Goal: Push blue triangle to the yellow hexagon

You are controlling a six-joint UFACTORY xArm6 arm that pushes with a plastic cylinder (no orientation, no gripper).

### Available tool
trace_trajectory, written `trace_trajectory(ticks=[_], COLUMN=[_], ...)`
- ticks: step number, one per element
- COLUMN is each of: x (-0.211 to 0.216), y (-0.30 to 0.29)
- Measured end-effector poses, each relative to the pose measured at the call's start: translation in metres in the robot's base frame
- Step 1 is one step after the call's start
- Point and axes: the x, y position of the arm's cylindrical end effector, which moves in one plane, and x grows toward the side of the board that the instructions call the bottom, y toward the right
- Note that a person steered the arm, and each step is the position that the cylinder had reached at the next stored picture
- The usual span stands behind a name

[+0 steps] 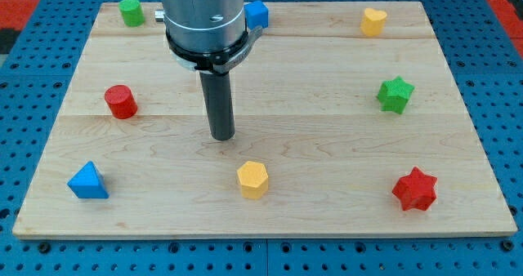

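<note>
The blue triangle lies near the board's bottom left corner. The yellow hexagon sits at the bottom centre, well to the triangle's right. My tip rests on the board just above and slightly left of the yellow hexagon, apart from it. It is far to the right of and above the blue triangle and touches no block.
A red cylinder is at the left, a green cylinder at the top left, a blue block at the top centre partly behind the arm. A yellow heart is top right, a green star right, a red star bottom right.
</note>
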Motion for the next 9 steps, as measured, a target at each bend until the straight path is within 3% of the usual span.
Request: trace_trajectory(ticks=[2, 3, 4, 5, 7, 9], x=[-0.023, -0.037, -0.076, -0.125, -0.168, -0.144], y=[0.034, -0.005, -0.063, -0.074, 0.063, 0.109])
